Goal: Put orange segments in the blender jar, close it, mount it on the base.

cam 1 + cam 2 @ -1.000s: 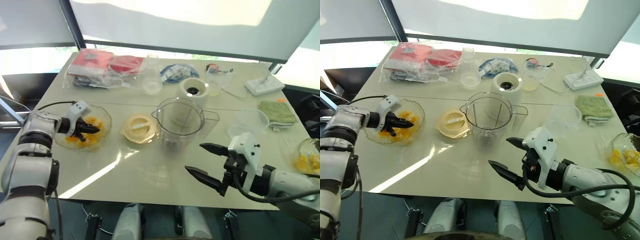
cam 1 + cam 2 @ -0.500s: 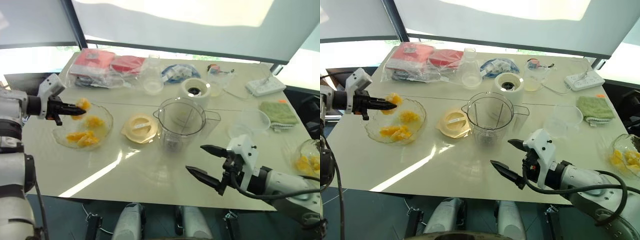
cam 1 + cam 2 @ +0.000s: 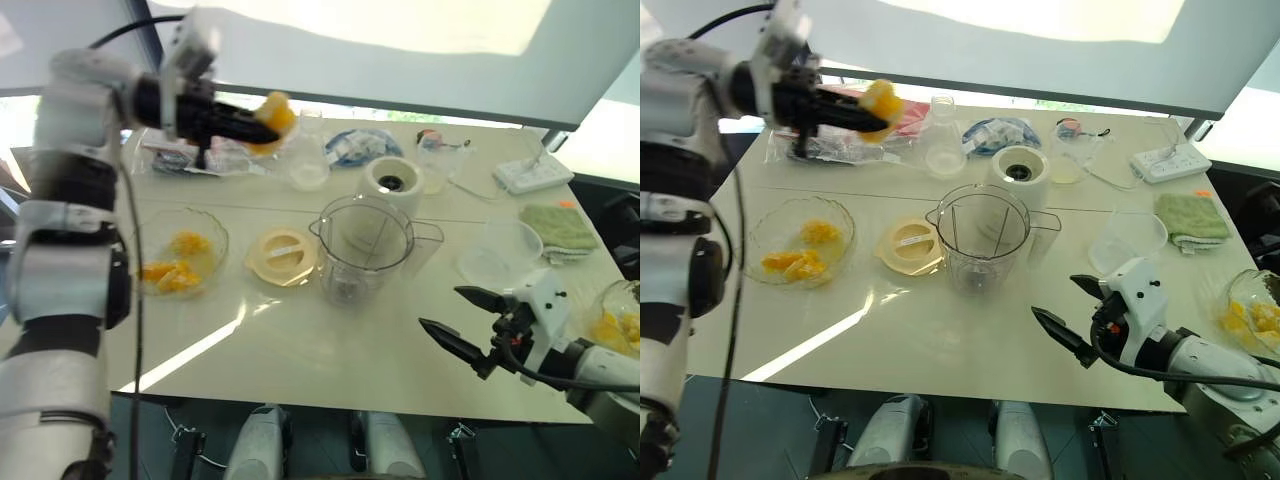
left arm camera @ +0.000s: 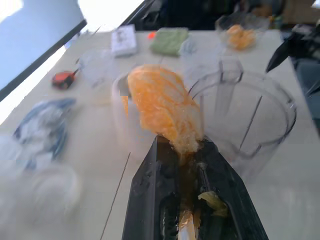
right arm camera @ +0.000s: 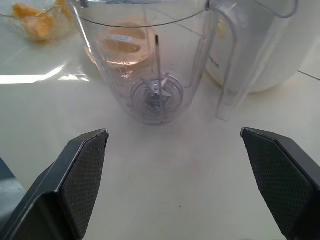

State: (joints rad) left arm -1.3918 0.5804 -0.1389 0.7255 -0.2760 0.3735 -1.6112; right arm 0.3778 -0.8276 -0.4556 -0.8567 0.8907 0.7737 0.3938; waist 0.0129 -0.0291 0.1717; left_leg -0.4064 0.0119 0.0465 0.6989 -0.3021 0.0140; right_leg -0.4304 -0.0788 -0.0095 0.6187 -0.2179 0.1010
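Left gripper (image 3: 262, 126) clamped on one orange segment (image 3: 275, 112), raised high above the table's far side. Blender jar (image 3: 362, 248) stands empty mid-table, below and right of it. Right gripper (image 3: 1072, 312) jaws wide, empty, near the jar. Cream table (image 3: 300, 350); base (image 3: 392, 183) behind the jar.

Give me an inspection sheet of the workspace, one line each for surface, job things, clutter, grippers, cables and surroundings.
Surface: pale table, glare streak.
Job's things: blender jar upright, open, no fruit inside; base behind it; yellow lid beside it; orange segments in left bowl and right bowl.
Clutter: flask, bagged packets, green cloth, empty clear bowl.
Grippers: left gripper shut on orange segment, raised; right gripper open, empty.
Cables: power strip with cord.
Surroundings: window blinds.
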